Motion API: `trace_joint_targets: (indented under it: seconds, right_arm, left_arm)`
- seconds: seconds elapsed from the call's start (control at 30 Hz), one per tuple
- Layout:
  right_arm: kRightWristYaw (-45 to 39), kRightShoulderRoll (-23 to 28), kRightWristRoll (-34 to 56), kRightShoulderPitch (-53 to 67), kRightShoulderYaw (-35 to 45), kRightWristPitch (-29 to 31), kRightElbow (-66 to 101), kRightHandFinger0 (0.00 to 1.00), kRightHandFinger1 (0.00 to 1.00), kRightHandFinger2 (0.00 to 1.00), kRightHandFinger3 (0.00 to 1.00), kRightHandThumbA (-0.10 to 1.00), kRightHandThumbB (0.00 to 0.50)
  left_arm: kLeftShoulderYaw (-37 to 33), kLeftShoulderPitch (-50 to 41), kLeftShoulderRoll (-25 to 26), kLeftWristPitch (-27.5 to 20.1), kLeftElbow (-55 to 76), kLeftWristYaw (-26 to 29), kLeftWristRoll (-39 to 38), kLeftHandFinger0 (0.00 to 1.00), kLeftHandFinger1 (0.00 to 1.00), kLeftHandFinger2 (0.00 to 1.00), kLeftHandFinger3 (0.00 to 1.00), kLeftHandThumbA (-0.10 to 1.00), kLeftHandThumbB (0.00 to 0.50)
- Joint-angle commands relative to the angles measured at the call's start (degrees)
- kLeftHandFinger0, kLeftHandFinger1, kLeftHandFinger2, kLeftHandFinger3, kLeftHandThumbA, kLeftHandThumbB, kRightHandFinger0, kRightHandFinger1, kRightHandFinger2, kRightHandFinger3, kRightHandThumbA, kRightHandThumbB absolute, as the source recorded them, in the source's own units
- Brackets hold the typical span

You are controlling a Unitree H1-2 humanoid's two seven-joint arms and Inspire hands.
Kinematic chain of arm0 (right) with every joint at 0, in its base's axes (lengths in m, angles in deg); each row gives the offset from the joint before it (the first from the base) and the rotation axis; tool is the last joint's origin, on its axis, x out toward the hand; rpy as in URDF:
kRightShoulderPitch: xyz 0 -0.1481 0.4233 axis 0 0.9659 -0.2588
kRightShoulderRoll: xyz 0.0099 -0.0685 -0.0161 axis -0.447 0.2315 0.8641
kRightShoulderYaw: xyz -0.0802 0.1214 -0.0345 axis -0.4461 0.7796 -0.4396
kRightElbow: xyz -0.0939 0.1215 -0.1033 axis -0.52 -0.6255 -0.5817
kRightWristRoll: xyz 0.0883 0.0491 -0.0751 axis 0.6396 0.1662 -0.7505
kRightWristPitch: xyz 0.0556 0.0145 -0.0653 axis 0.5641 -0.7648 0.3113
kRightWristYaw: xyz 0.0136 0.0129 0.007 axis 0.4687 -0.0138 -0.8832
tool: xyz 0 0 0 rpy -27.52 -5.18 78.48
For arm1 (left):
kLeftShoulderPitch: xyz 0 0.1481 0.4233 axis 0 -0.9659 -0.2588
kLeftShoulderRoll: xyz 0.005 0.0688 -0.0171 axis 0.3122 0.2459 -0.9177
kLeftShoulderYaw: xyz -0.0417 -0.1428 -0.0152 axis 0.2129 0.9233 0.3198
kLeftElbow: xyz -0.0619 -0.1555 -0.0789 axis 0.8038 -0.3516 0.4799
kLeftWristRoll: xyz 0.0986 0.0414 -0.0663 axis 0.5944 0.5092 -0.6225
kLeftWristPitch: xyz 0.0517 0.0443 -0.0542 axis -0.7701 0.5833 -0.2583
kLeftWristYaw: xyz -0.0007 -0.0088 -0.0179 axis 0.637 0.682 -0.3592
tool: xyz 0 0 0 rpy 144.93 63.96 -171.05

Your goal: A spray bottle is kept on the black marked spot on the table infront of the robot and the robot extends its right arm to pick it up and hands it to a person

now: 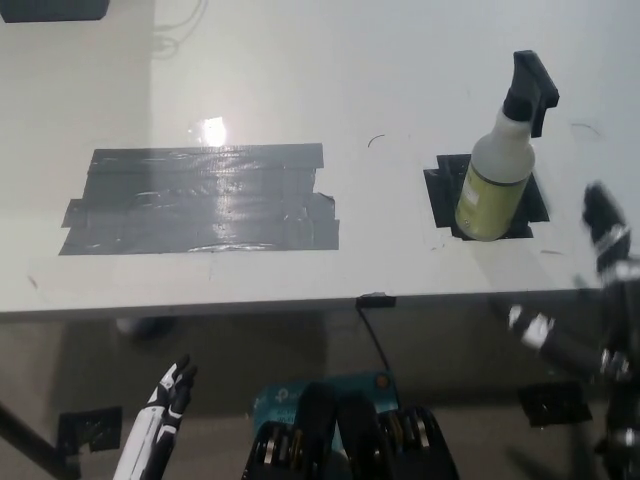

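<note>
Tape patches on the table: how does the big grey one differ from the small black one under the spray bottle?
The grey tape patch is far larger, a wide rectangle of overlapping strips; the black marked spot is small and roughly square. The grey patch is paler, glossy with glare, and bare; the black spot is darker and has the spray bottle standing upright on it. The grey patch sits left of centre, the black spot to the right. Both lie flat on the white table.

I have one view only, from the head camera, looking steeply down over the near edge of the white bench [300, 90]. The bench top fills the upper two thirds of the picture; below its edge I see the floor. The camera sits fairly near: the spray bottle [497, 170] and a grey tape patch [200, 200] both read clearly.
</note>
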Motion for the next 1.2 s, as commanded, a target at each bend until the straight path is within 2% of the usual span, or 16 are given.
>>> trace_joint_targets:
  seconds: [0.0,0.07,0.17,0.23,0.27,0.33,0.37,0.63,0.67,0.7,0.9,1.03,1.1,1.17]
  right_arm:
    - [1.1,1.3,-1.4,-5.7,1.6,-3.2,-2.4,1.0,1.0,1.0,1.0,1.0,0.325]
    - [0.4,1.2,1.7,-8.0,2.2,-6.3,-3.9,1.0,1.0,1.0,1.0,1.0,0.343]
    - [0.0,1.5,2.4,-11.5,2.7,-8.3,-6.8,1.0,1.0,1.0,1.0,1.0,0.336]
    - [0.3,1.9,1.5,-13.7,2.8,-9.7,-8.6,1.0,1.0,1.0,1.0,1.0,0.326]
    - [0.3,2.0,1.4,-15.4,2.9,-11.0,-10.1,1.0,1.0,1.0,1.0,1.0,0.335]
    - [0.0,2.2,1.3,-17.1,2.8,-13.0,-11.8,1.0,1.0,1.0,1.0,1.0,0.337]
    - [-0.4,2.8,1.6,-18.1,2.8,-13.4,-13.8,1.0,1.0,1.0,1.0,1.0,0.318]
    - [-0.2,3.8,1.5,-25.9,1.9,-12.2,-29.1,1.0,1.0,1.0,1.0,1.0,0.322]
    - [-0.2,3.8,1.2,-27.1,1.6,-12.8,-30.9,1.0,1.0,1.0,1.0,1.0,0.33]
    - [-0.2,3.9,1.0,-27.7,1.5,-12.8,-32.0,1.0,1.0,1.0,1.0,1.0,0.33]
    - [0.7,3.8,0.8,-32.1,1.1,-12.5,-40.5,1.0,1.0,1.0,1.0,1.0,0.372]
    - [1.0,3.1,1.5,-33.8,1.4,-12.0,-44.4,1.0,1.0,1.0,1.0,1.0,0.373]
    - [1.2,2.7,1.9,-34.2,1.5,-11.8,-45.8,1.0,1.0,1.0,1.0,1.0,0.405]
    - [1.0,2.4,2.1,-34.5,1.3,-11.6,-46.9,1.0,1.0,1.0,1.0,1.0,0.394]
  left_arm:
    - [0.2,0.4,0.0,-2.3,1.5,0.7,0.6,1.0,1.0,1.0,1.0,1.0,0.263]
    - [0.2,0.3,0.0,-2.3,1.6,0.9,1.0,1.0,1.0,1.0,1.0,1.0,0.262]
    - [0.3,0.8,0.1,-2.4,1.4,0.7,0.8,1.0,1.0,1.0,1.0,1.0,0.249]
    - [0.2,1.0,0.0,-1.8,1.6,0.7,1.0,1.0,1.0,1.0,1.0,1.0,0.259]
    - [0.2,1.2,0.0,-1.8,1.5,0.7,1.1,1.0,1.0,1.0,1.0,1.0,0.281]
    - [0.2,1.2,0.0,-2.0,1.4,0.7,0.9,1.0,1.0,1.0,1.0,1.0,0.282]
    - [-0.1,0.7,-0.4,-2.1,1.6,0.7,1.1,1.0,1.0,1.0,1.0,1.0,0.281]
    - [-0.1,0.9,-0.7,-2.1,1.7,0.5,1.2,1.0,1.0,1.0,1.0,1.0,0.276]
    - [-0.1,0.9,-0.8,-2.6,1.4,0.6,1.3,1.0,1.0,1.0,1.0,1.0,0.252]
    - [-0.1,0.9,-0.8,-2.9,1.3,0.7,1.4,1.0,1.0,1.0,1.0,1.0,0.249]
    - [-0.1,1.0,-0.8,-2.3,1.5,0.4,1.2,1.0,1.0,1.0,1.0,1.0,0.258]
    - [-0.1,1.5,-0.5,-2.3,1.2,0.5,1.7,1.0,1.0,1.0,1.0,1.0,0.261]
    - [-0.2,1.7,-0.3,-2.3,1.2,0.4,1.9,1.0,1.0,1.0,1.0,1.0,0.271]
    - [-0.1,1.8,-0.4,-2.1,1.4,0.3,1.8,1.0,1.0,1.0,1.0,1.0,0.279]
